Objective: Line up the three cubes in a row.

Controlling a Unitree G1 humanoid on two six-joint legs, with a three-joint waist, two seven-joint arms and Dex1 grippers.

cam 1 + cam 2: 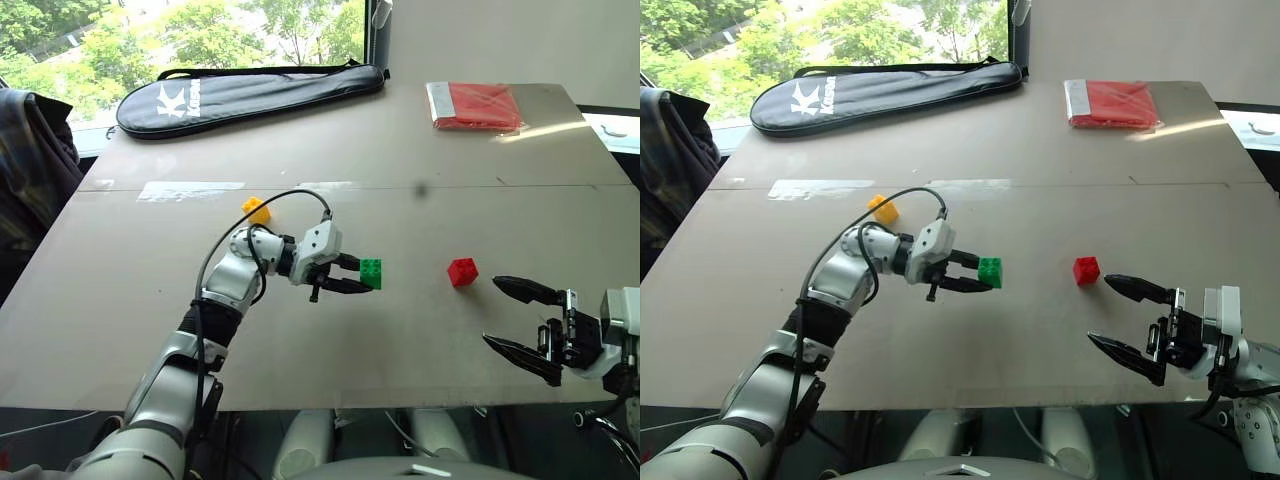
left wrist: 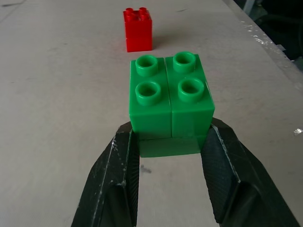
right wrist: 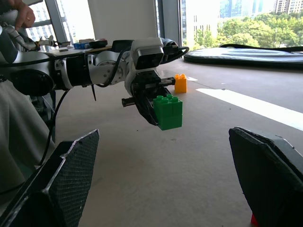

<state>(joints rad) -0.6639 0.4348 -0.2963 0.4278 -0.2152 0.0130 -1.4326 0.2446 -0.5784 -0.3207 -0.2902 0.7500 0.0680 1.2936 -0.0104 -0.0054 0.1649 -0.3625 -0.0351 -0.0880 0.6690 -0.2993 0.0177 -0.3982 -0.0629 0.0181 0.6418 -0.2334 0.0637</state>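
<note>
Black fingers of the right gripper stand spread wide and hold nothing, low at the near right edge of the table. Should stay parked there, out of the way of the carried brick.

Just beyond, red brick sits upright on the table, studs up, apart from everything else. Serves well as the anchor of the row.

To its left, left gripper pinches the green brick by its two side faces, low on the body, studs facing up. Judging from the right wrist view, hangs clear above the table and is not yet set down. Grip looks square and firm, so no need to re-grasp.

For a good placement: carry the green brick toward the red one but stop near it, not touching, to avoid pushing it. Lower straight down until the bottom meets the table, then open the fingers and pull back along their own line.

Farther back and to the left, yellow brick rests on the table, well apart from the other two. Needs to come into the same line afterwards, probably on the left of green.
</note>
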